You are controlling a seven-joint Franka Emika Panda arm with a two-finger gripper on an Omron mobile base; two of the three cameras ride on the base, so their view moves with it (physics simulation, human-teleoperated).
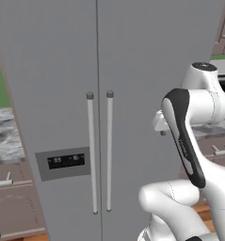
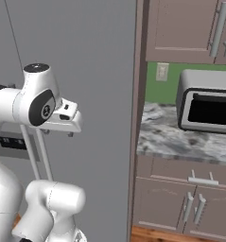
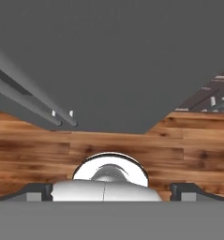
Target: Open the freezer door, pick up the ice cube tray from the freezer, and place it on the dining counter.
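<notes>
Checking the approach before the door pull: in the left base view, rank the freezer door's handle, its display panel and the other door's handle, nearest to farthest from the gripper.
1. Plain door's handle, just left of the gripper.
2. Freezer door's handle, next to the left.
3. Display panel, farthest left.

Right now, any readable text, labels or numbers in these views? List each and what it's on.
None readable.
Display panel on the freezer door: pale digits or icons on the dark screen, too small and blurred to read.
Toaster oven on the marbled counter: no visible lettering.
Wall outlet: no markings.
</notes>
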